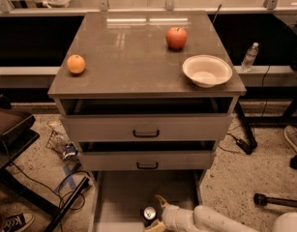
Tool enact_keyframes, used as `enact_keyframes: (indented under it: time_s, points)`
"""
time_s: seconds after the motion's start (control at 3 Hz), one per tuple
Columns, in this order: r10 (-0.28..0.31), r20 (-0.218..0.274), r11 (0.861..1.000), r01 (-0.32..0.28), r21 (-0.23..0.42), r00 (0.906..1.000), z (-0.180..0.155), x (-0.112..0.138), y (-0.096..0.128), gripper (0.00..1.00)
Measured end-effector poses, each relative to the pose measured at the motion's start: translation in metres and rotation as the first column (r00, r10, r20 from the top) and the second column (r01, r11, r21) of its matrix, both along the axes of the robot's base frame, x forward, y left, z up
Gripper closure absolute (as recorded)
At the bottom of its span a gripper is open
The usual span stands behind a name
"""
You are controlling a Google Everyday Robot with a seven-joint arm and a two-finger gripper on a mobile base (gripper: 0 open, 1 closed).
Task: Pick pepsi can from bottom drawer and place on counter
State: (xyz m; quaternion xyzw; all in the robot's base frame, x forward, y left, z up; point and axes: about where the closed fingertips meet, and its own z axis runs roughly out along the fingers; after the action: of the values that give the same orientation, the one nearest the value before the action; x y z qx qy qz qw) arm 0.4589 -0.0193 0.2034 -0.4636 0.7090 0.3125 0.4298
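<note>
The pepsi can (149,213) stands upright in the open bottom drawer (119,197), near its front; only its silver top and dark side show. My gripper (155,212) reaches in from the lower right on a white arm, with one tan finger behind the can on its right and the other in front of it at the frame's bottom edge. The fingers sit on either side of the can. The counter (124,52) is the glossy grey-brown cabinet top above.
On the counter sit an orange (76,64), a red apple (176,37) and a white bowl (207,71). Two grey drawers with black handles (146,133) stand slightly open above the bottom drawer. A water bottle (250,56) is at the right; cables and clutter lie on the floor at the left.
</note>
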Motion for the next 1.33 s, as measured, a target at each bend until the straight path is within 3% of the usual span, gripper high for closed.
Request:
enact_keyframes:
  time_s: [0.67, 1.0, 1.33]
  points:
    - [0.026, -0.014, 1.0, -0.026, 0.012, 0.9996, -0.005, 0.001, 0.011, 0.61]
    - [0.032, -0.012, 0.999, -0.031, 0.021, 0.9994, -0.002, 0.0, 0.014, 0.92]
    - [0.034, -0.004, 0.997, -0.033, 0.074, 0.9994, 0.021, -0.002, 0.015, 1.0]
